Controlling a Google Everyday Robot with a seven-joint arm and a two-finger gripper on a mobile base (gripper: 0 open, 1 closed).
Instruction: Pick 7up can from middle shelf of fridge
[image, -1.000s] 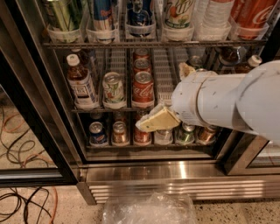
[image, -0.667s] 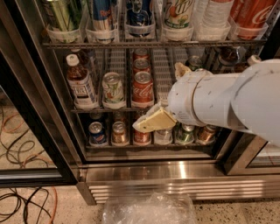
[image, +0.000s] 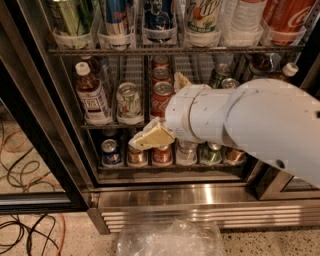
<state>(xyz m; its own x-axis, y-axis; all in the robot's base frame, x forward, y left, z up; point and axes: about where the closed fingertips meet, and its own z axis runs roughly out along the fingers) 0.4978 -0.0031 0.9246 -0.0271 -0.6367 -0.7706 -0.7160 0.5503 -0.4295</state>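
The whitish-silver 7up can (image: 129, 102) stands front-row on the wire middle shelf (image: 115, 125), just left of the red Coca-Cola can (image: 161, 97), before which the gripper (image: 165, 107) hangs with 2 cream fingers (image: 152, 136) spread empty, probably ready to straddle the 7up can.

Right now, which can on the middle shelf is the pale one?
The 7up can, left of the red Coke cans: whitish-silver with green lettering. The gripper, jaws open, sits right of it.
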